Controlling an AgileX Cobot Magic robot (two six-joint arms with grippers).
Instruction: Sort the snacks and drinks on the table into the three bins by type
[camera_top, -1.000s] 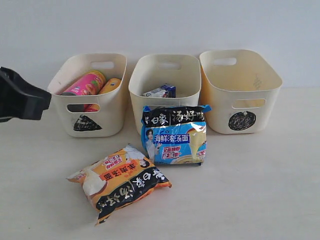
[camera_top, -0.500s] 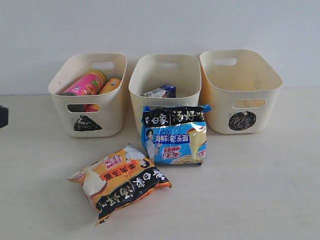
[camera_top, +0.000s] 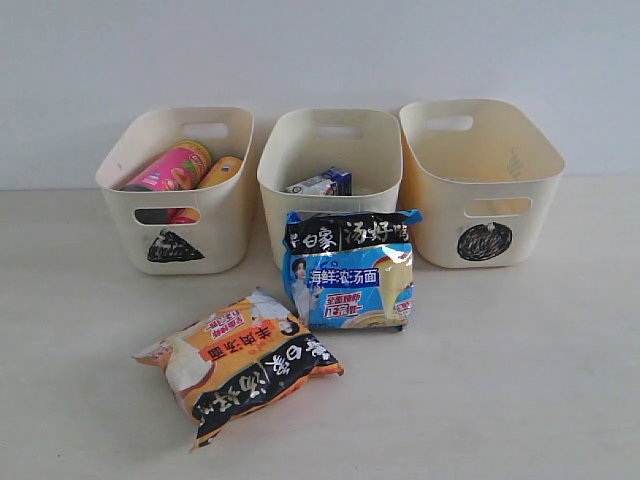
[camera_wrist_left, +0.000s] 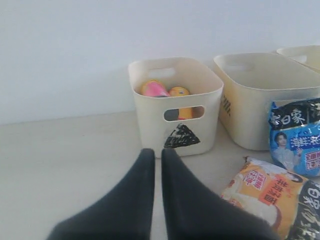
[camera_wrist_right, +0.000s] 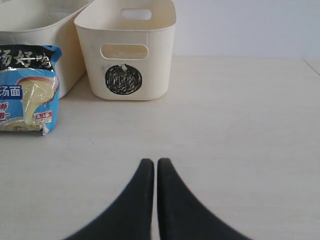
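Note:
Three cream bins stand in a row at the back. The triangle bin (camera_top: 225, 180) holds the pink chip tube (camera_top: 168, 168) and the yellow chip tube (camera_top: 220, 171). In the middle bin (camera_top: 300, 160) lies a white-and-blue drink carton (camera_top: 322, 183). The circle bin (camera_top: 535, 190) shows nothing inside. The blue-and-black noodle packet (camera_top: 348, 270) leans on the middle bin's front. The orange-and-black noodle packet (camera_top: 240, 362) lies flat nearer the front. My left gripper (camera_wrist_left: 157, 153) is shut and empty, short of the triangle bin (camera_wrist_left: 150, 125). My right gripper (camera_wrist_right: 155, 162) is shut and empty over bare table, short of the circle bin (camera_wrist_right: 160, 60).
A plain white wall rises right behind the bins. Neither arm shows in the exterior view. The pale table (camera_top: 520, 380) spreads out to the right of the packets.
The left arm, at the left edge of the exterior view a second ago, has drawn back out of that view. The packets and bins have not moved.

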